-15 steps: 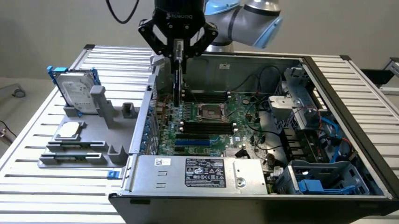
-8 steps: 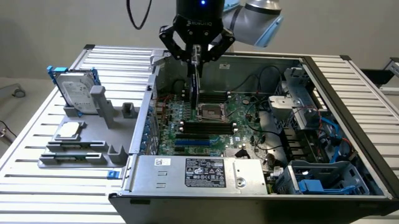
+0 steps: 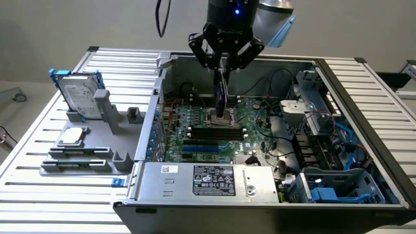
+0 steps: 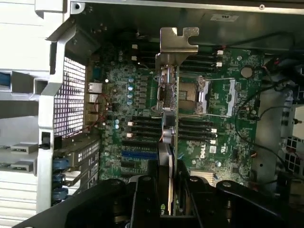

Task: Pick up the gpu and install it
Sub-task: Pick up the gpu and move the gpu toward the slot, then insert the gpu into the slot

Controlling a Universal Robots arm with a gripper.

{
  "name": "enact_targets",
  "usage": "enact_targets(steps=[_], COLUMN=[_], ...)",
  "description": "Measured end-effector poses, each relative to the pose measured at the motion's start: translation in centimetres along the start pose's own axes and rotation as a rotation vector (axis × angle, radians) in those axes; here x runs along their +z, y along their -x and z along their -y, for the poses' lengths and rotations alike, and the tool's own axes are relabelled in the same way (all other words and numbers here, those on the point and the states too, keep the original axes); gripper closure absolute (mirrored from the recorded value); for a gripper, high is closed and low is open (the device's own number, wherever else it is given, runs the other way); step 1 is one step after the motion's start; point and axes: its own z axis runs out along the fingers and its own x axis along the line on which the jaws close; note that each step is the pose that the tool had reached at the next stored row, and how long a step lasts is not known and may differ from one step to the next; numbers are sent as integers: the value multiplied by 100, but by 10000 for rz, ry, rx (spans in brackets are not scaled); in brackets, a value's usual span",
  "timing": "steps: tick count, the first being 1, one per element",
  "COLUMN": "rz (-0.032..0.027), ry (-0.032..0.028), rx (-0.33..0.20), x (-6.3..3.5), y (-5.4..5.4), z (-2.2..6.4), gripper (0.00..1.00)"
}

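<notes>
In the exterior view we see the gripper (image 3: 224, 66) pinching the gpu (image 3: 221, 95) by its upper edge. The card hangs upright over the motherboard (image 3: 195, 122) inside the open case (image 3: 260, 219), and a hard drive (image 3: 81, 97) stands outside. The wrist view gives us the card edge-on, its silver bracket (image 4: 179, 40) alongside the processor socket (image 4: 209, 97).

Black tool (image 3: 223, 66); dark gpu (image 3: 221, 97), silver bracket (image 4: 178, 40); green motherboard (image 3: 250, 116), black and blue slots (image 3: 215, 132); silver hard drive (image 3: 81, 100) in blue frame (image 3: 58, 73), exterior view's upper left; ribbed silver table (image 3: 39, 168)
</notes>
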Motion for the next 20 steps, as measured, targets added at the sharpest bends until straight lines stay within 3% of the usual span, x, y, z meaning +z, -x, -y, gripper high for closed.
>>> enact_targets(steps=[7, 20], rz=[18, 17], ry=[21, 23], rx=[307, 313], x=[52, 46], y=[74, 74], z=[4, 4], gripper=[73, 73])
